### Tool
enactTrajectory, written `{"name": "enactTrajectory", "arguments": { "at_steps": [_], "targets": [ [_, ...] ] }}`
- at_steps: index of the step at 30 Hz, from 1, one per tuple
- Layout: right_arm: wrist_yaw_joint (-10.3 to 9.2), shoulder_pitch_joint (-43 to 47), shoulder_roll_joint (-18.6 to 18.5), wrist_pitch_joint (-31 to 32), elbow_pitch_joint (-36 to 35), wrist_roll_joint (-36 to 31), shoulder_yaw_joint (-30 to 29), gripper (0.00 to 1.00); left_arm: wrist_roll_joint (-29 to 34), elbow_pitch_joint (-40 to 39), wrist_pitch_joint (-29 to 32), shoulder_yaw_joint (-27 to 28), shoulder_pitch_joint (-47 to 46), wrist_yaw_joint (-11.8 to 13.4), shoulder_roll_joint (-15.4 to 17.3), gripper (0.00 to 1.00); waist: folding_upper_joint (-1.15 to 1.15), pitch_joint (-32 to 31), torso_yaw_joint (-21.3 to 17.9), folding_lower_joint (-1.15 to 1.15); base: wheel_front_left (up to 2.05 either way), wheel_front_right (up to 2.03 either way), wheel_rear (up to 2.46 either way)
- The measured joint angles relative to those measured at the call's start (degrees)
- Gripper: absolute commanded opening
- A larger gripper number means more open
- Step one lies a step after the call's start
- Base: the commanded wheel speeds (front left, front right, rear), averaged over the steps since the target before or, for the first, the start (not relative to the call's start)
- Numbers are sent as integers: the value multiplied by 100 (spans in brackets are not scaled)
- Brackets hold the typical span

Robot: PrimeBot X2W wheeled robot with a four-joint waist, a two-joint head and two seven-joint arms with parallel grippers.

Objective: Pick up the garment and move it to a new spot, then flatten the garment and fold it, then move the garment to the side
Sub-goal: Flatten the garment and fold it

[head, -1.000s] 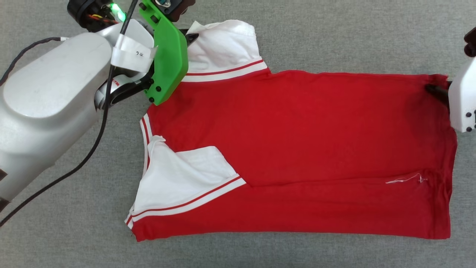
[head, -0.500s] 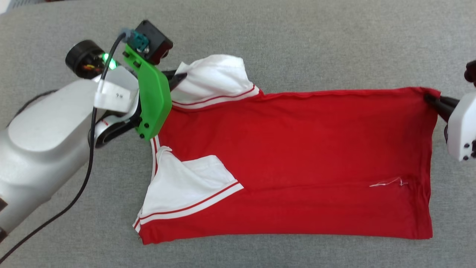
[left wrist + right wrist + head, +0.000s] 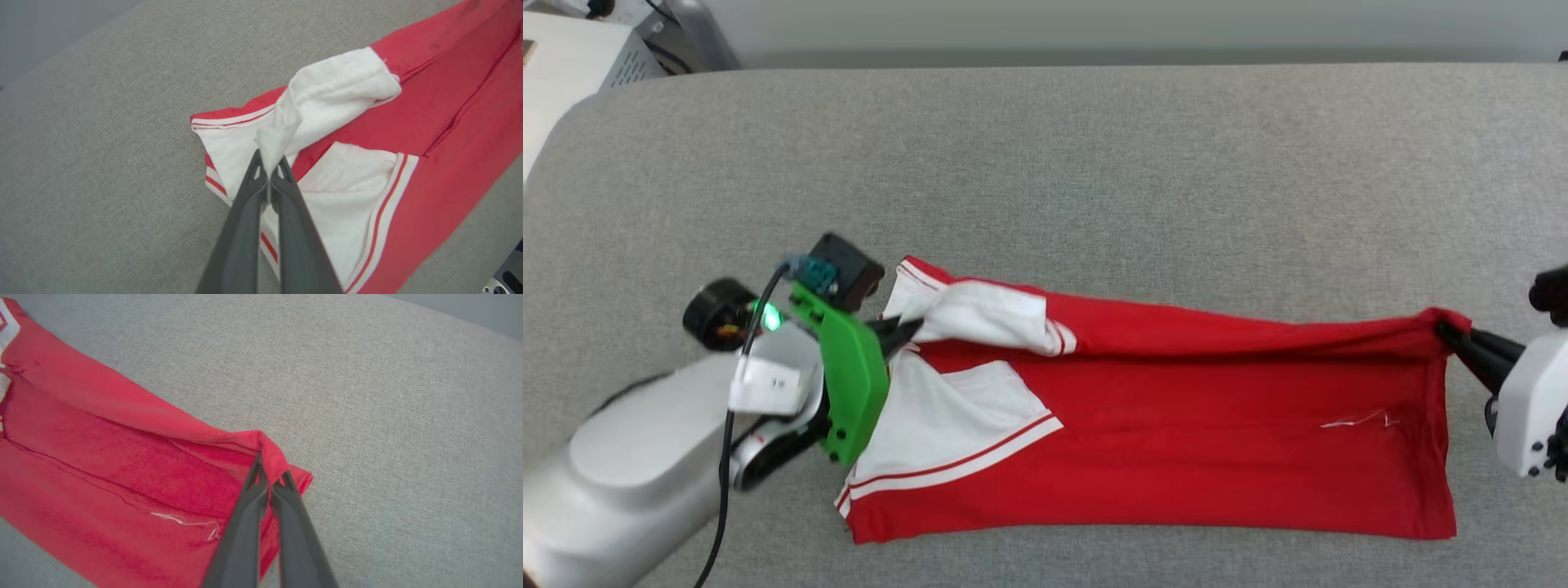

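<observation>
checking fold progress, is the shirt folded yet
Partly folded: the red T-shirt has its near sleeve folded onto the body; left claw and right claw pinch the far edge.

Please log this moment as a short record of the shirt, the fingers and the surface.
surface: grey fabric top
shirt: red with white sleeves, lying lengthwise from left to right, near part flat
left fingers: shut on the far sleeve
right fingers: shut on the far hem corner
near sleeve: folded flat onto the red body
far edge: stretched between the two grips
loose thread: white, near the hem end
</observation>
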Motion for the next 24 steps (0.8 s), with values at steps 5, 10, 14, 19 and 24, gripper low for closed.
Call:
{"name": "enactTrajectory", "arguments": {
  "at_steps": [5,10,14,19,24],
  "targets": [
    [0,639,51,-30,-248,-79,-285,0,-56,-296,-201,-4,643,276,190,0,0,-134,-32,0,0,0,0],
    [0,1223,198,24,-412,-193,-519,0,-208,-457,-294,-5,1115,430,283,0,0,-195,-39,0,0,0,0],
    [0,1591,304,97,-552,-234,-742,0,-208,-470,-348,-4,1354,520,312,0,0,-222,-24,0,0,0,0],
    [0,2034,494,276,-572,-233,-883,0,-205,-394,-379,-4,1521,577,293,0,0,-195,5,0,0,0,0],
    [0,2189,704,327,-519,-230,-993,2,-216,-223,-555,14,1607,581,201,17,0,-146,15,0,0,0,0]
  ]
}}
